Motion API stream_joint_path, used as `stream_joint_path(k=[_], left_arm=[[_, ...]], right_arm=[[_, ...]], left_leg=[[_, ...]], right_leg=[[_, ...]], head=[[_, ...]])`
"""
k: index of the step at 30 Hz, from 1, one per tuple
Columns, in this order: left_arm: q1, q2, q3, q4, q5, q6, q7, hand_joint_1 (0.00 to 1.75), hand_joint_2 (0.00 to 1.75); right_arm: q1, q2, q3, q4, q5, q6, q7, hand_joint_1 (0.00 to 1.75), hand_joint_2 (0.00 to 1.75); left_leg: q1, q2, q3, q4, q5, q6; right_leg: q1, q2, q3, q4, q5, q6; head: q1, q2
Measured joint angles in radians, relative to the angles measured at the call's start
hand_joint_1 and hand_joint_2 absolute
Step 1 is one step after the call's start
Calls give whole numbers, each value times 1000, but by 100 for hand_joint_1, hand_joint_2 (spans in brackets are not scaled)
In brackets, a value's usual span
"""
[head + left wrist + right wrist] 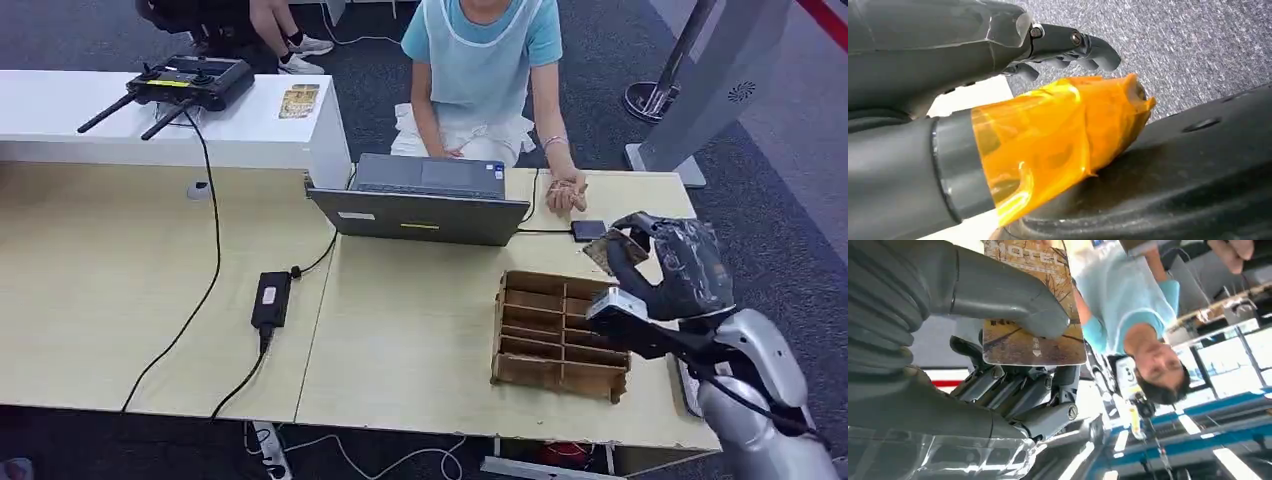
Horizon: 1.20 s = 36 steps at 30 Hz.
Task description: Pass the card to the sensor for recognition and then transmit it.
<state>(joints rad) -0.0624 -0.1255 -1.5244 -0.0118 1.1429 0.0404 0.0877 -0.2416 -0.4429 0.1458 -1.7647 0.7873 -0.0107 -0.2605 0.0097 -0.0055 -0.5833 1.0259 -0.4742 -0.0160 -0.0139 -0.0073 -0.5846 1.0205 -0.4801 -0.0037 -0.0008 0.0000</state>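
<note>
One card (603, 249) is in play, pinched in the right hand (668, 268) between the thick thumb (1013, 297) and the darker fingers (1013, 390). A second card-like item (299, 101) lies on the white counter (150, 135), well apart from the first. There is one small dark sensor pad (589, 230), one laptop (425, 200), one wooden slotted rack (560, 335), one power brick (271, 298) with its cable, one black remote controller (190, 80) with two antennas, and one seated person (485, 75) in a light blue top.

Taking the rack as the landmark: the held card hovers just beyond its far right corner, over the table (130, 290) and close beside the sensor pad, which lies further back. In the right wrist view the card (1033, 325) shows a printed brown face with the letters "MOTEL"; its long axis runs out from the grip, away from the palm, with one short end free past the thumb. In the head view it looks tilted, not flat to the table.

The person's hand (566, 192) rests on the table behind the sensor pad. The laptop stands behind and left of the rack; the power brick lies well to the rack's left.

The left hand (1068, 50) hangs over grey carpet, its fingers open with nothing held; its thumb (1058, 135) is wrapped in orange tape.

The tabletop is pale wood laminate, made of two joined desks, on dark grey carpet.
</note>
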Motion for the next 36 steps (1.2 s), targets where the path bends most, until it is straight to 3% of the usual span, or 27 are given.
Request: stream_joint_path(k=[8,15,24,36], left_arm=[[0,2,0,0,-11,-3,0,0,0],[-6,14,0,0,-65,-17,0,0,0],[-11,32,0,-5,-135,-32,0,0,0],[-12,53,0,-14,-198,-40,-3,0,0]], right_arm=[[-86,-10,29,26,-3,8,2,175,175],[-368,-3,112,163,-24,108,58,175,175],[-663,89,238,484,-6,162,111,175,175],[-843,223,311,855,40,158,156,175,175]], left_leg=[[0,0,-2,0,0,0],[0,2,-1,0,2,0],[1,1,-1,0,3,0],[1,1,-1,0,3,0]], right_leg=[[0,0,-1,1,0,0],[0,1,-1,1,1,-1],[1,1,-1,2,2,-1],[1,1,-1,2,2,-1]], head=[[0,0],[0,0],[0,0],[0,0]])
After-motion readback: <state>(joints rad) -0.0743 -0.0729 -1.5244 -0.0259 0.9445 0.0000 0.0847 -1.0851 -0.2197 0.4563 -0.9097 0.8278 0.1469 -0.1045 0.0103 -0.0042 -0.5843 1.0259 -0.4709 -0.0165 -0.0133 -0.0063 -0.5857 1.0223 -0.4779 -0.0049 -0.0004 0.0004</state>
